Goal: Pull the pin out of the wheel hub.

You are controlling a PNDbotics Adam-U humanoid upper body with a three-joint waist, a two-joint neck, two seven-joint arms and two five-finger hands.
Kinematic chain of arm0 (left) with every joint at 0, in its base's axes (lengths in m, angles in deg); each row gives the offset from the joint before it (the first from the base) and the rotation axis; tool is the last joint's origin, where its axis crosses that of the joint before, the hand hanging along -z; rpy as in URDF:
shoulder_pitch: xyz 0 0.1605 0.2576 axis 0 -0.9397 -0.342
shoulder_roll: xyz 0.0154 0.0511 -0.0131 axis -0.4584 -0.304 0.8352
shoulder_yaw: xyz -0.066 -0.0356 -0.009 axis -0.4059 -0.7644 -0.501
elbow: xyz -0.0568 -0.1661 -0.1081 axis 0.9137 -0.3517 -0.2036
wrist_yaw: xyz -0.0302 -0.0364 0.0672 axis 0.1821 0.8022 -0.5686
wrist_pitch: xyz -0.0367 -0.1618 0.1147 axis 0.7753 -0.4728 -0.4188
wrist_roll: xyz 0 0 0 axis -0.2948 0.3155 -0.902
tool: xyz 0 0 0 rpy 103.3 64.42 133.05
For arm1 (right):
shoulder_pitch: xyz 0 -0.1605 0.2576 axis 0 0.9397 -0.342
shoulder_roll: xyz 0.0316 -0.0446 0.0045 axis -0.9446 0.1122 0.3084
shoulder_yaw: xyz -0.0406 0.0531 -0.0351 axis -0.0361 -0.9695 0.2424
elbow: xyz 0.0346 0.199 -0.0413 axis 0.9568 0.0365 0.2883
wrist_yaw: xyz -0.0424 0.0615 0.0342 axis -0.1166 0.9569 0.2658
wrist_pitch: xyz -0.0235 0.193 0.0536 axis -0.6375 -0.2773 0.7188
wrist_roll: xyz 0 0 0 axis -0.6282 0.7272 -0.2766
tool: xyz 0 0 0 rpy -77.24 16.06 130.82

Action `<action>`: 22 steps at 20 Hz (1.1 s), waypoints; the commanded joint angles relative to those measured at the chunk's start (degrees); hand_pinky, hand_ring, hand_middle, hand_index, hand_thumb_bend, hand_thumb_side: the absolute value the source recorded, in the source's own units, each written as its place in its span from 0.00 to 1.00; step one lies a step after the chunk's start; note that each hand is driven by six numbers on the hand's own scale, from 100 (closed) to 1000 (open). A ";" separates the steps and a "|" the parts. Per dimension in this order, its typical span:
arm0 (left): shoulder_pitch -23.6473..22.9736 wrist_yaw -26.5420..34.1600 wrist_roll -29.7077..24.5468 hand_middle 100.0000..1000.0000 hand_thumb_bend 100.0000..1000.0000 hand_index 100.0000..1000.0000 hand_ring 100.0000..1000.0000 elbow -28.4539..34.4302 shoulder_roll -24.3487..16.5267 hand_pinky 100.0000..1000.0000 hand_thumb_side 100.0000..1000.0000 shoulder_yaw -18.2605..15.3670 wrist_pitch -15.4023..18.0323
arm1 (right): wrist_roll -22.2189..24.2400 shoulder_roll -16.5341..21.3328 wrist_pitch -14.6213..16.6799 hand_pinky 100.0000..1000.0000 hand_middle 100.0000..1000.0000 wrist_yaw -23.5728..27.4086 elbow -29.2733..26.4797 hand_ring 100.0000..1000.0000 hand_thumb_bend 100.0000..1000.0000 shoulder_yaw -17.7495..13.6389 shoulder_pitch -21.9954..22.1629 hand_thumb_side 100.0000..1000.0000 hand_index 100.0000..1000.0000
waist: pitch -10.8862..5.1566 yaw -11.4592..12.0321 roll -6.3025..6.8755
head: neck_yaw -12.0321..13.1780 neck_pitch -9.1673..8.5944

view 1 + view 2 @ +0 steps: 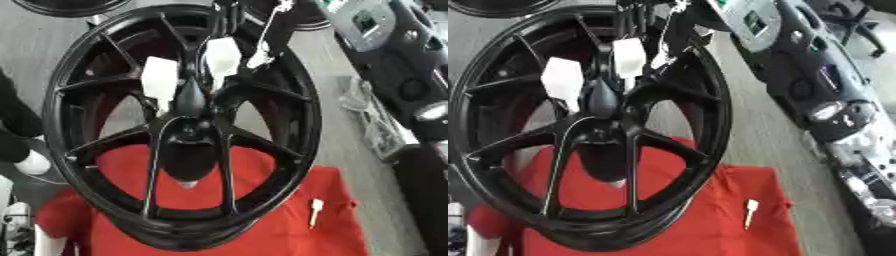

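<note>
A big black spoked wheel (pixel 289 150) lies on a red cloth (pixel 289 235). Its hub (pixel 188 132) is in the middle of the view. My right hand (pixel 222 57) reaches in from the top; its black fingers are behind the right one of two large-headed white pins standing in the hub, with a black pointed part between them and nothing held. A small white pin (pixel 315 210) lies loose on the cloth to the right of the wheel. My left hand (pixel 48 242) shows only as pale upright fingers in the lower left corner.
Another black wheel (pixel 70 6) lies at the top left. My dark and silver right arm reaches in along the right side over the grey floor. A dark shape with a white end (pixel 31 162) is at the left edge.
</note>
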 commanded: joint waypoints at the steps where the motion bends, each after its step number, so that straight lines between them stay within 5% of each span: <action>1: 0.98 -0.02 0.48 0.75 0.08 0.81 0.80 0.72 -0.93 0.74 0.80 -0.82 0.14 | -0.09 0.58 -1.06 0.65 0.59 -0.28 -0.53 0.63 0.44 -0.73 -0.75 0.11 0.72 | -1.66 0.09 0.24 | -0.31 0.33; 22: 1.29 -0.52 0.56 0.74 0.08 0.80 0.80 0.61 -0.71 0.74 0.80 -0.62 -0.04 | -0.92 0.60 -5.20 0.62 0.54 0.57 -1.67 0.57 0.38 -0.62 0.87 0.07 0.68 | -1.52 0.72 0.08 | -0.58 0.33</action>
